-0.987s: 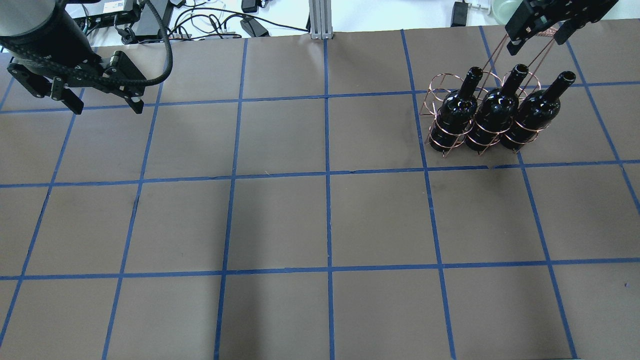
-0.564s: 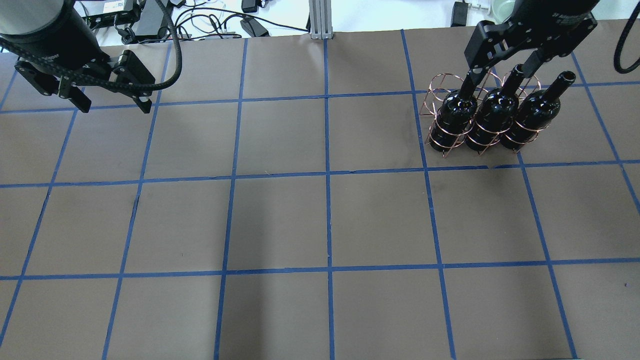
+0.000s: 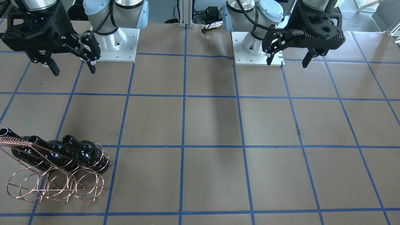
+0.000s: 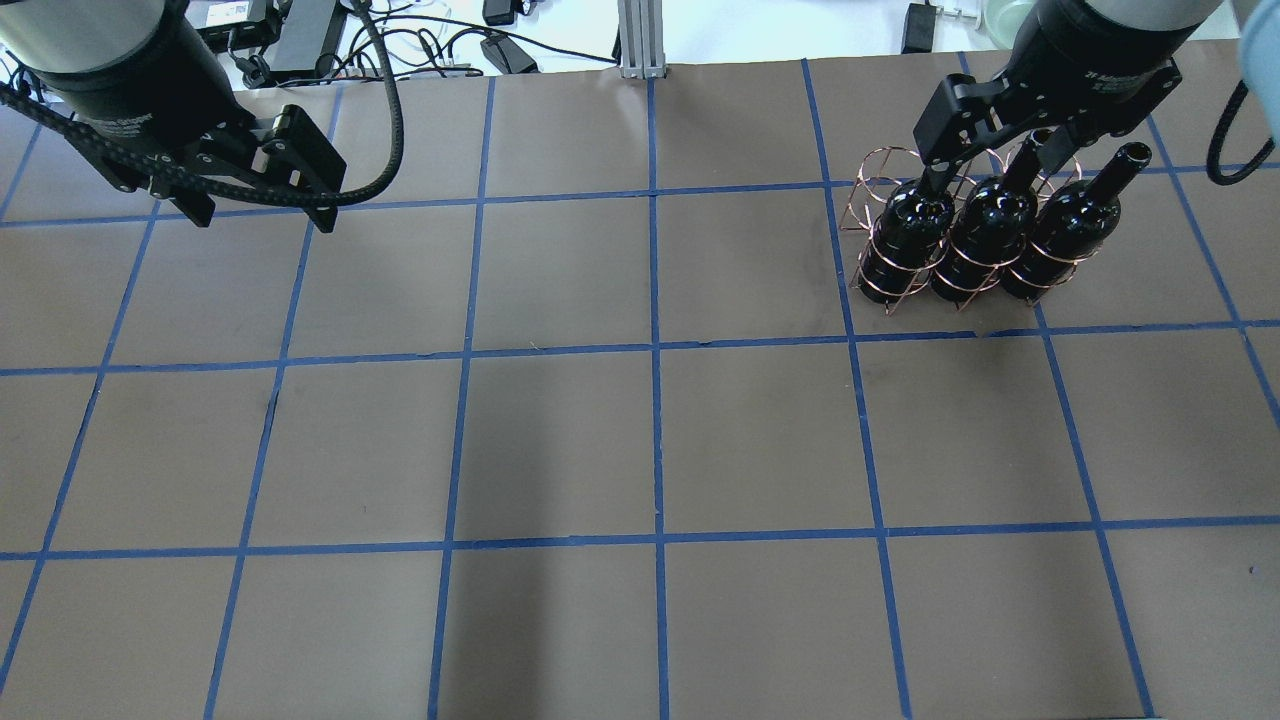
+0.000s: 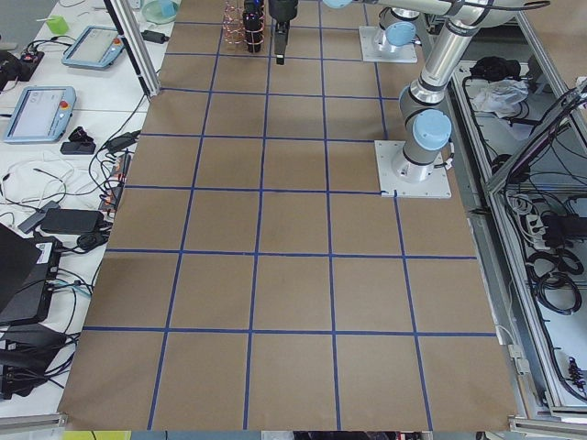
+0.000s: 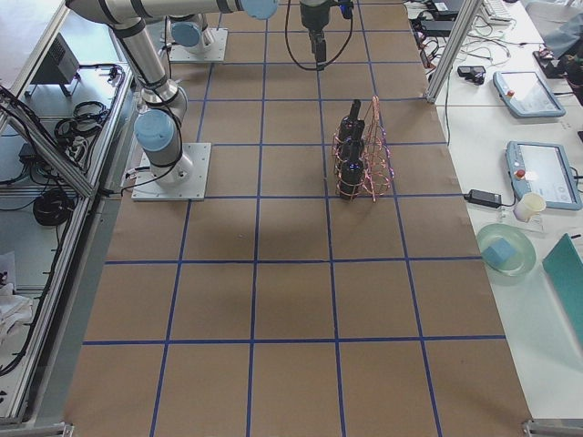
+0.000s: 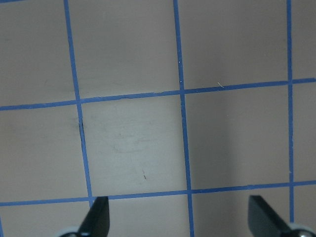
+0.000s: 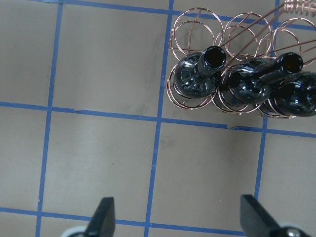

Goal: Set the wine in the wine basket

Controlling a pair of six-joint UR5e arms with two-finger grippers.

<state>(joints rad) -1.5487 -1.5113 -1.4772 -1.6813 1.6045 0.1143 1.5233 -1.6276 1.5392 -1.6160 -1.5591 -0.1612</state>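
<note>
Three glossy black wine bottles (image 4: 905,230) (image 4: 990,222) (image 4: 1070,218) stand in the front row of the copper wire wine basket (image 4: 893,292) at the table's far right. Its back hoops are empty. The basket (image 3: 56,187) and its braided handle (image 3: 15,142) also show in the front-facing view. My right gripper (image 4: 995,162) is open and empty, high above the bottle necks and touching nothing. The right wrist view looks down on the bottles (image 8: 197,79) beyond its open fingers (image 8: 103,217). My left gripper (image 4: 262,218) is open and empty above bare table at the far left.
The brown table top (image 4: 650,440) carries a grid of blue tape lines. Cables and power supplies (image 4: 420,45) lie beyond the far edge, beside a metal post (image 4: 640,40). Both arm bases (image 3: 115,40) (image 3: 256,43) are bolted on at the robot's side.
My right gripper has moved from over the basket handle to over the bottle necks, still open. My left gripper has drifted right and a little nearer. Bottles and basket have not moved.
</note>
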